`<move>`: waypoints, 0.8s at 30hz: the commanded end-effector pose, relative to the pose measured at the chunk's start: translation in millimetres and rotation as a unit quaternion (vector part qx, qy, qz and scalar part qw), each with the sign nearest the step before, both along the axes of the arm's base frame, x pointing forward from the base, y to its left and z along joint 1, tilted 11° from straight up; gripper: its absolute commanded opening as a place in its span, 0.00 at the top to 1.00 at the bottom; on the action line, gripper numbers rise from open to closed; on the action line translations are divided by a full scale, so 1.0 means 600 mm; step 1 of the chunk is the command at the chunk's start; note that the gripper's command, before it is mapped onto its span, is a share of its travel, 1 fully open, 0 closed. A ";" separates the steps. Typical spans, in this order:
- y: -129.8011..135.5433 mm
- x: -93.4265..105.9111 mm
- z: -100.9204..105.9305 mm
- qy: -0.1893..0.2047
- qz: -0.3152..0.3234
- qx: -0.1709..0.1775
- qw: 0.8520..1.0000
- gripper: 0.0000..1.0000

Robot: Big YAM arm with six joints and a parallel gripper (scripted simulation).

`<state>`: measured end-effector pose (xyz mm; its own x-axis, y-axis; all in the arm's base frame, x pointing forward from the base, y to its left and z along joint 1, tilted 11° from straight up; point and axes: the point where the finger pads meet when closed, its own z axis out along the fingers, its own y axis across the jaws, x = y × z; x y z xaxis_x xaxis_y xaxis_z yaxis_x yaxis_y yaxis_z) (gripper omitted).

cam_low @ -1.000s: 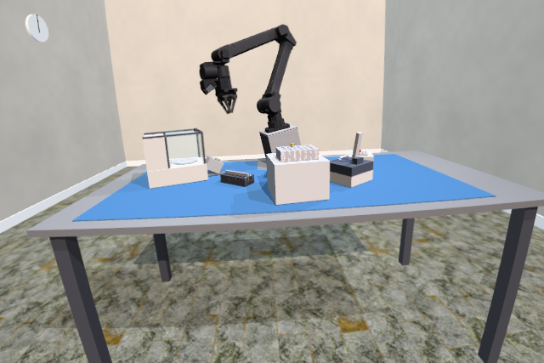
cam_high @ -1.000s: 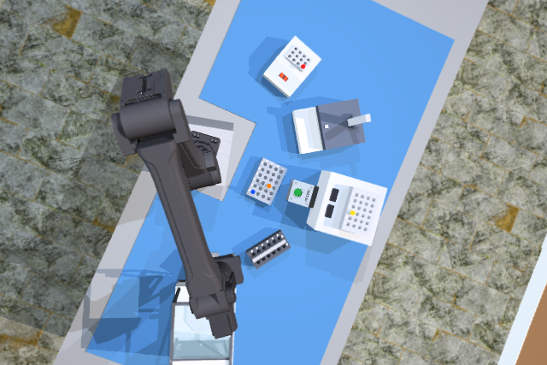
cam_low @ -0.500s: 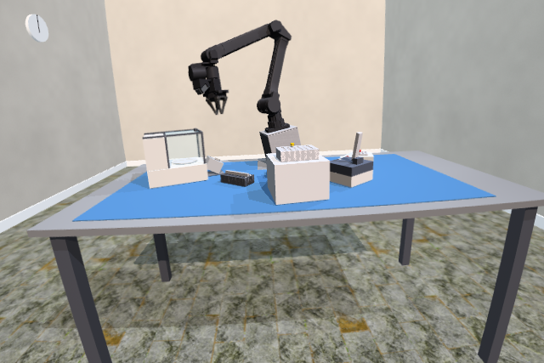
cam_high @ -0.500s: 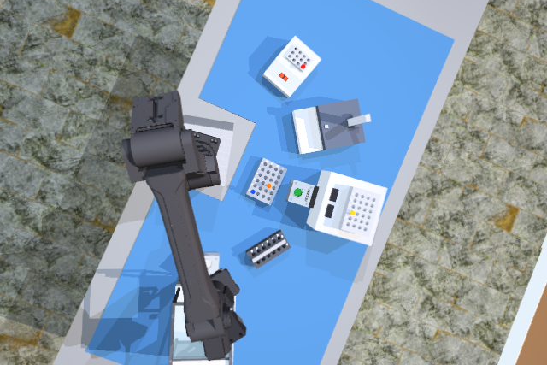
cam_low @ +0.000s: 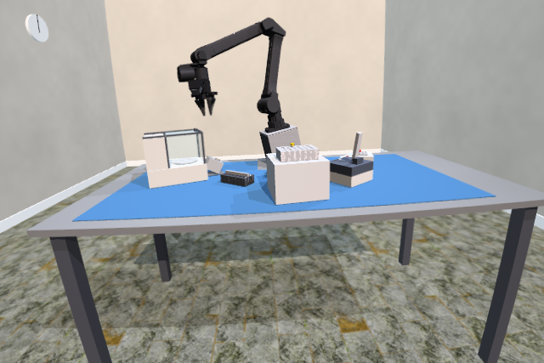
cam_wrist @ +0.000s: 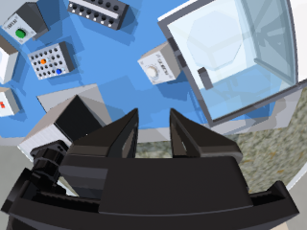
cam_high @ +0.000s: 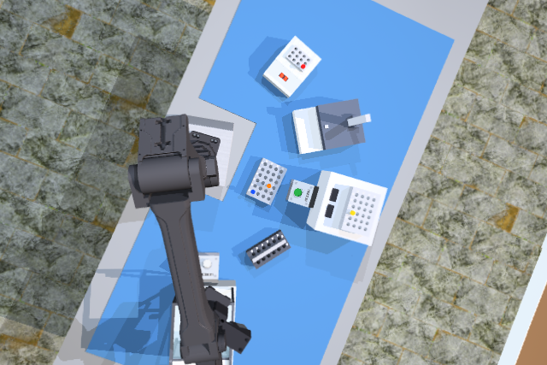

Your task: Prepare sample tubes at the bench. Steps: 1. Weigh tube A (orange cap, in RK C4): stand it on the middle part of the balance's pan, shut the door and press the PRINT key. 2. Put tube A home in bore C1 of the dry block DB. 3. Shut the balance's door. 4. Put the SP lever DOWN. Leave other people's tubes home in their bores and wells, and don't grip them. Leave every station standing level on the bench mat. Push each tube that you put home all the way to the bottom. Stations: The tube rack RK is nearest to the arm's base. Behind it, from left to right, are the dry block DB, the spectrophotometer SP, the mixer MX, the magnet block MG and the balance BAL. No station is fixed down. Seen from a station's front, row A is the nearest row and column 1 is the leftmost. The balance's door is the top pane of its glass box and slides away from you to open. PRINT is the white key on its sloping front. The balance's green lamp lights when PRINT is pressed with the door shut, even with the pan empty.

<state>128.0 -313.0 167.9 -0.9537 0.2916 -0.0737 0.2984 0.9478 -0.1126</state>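
Tube A, with its orange cap (cam_high: 268, 185), stands in the grey tube rack (cam_high: 266, 180); both are small in the wrist view, where the cap (cam_wrist: 42, 61) shows at the left. My gripper (cam_low: 206, 108) (cam_wrist: 153, 113) hangs high above the balance (cam_low: 174, 156), fingers pointing down, open a little with nothing between them. In the wrist view the balance's glass box (cam_wrist: 237, 45) lies at the upper right, its door handle (cam_wrist: 205, 79) at the front edge next to the sloping front with the white key (cam_wrist: 153, 72). The pan looks empty. The SP lever (cam_low: 358, 144) stands upright.
The dry block (cam_high: 291, 65) holds a red-capped tube (cam_high: 302, 66). The rack also holds a blue-capped tube (cam_high: 252, 191). A big white box (cam_high: 349, 206) holds a yellow-capped tube, with a small green-button unit (cam_high: 300, 193) beside it. A dark magnet block (cam_high: 267, 248) lies near the balance.
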 end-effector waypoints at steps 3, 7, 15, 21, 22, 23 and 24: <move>-0.058 0.009 0.045 0.002 0.092 -0.040 0.995 0.70; -0.099 0.004 0.049 0.019 0.155 -0.051 0.986 0.70; -0.139 -0.001 0.055 0.047 0.261 -0.066 0.962 0.70; -0.124 0.003 0.076 0.046 0.267 -0.072 0.960 0.70; -0.125 0.003 0.077 0.046 0.267 -0.074 0.960 0.70; -0.128 0.004 0.067 0.046 0.267 -0.068 0.960 0.70; -0.129 0.004 0.061 0.047 0.267 -0.063 0.960 0.70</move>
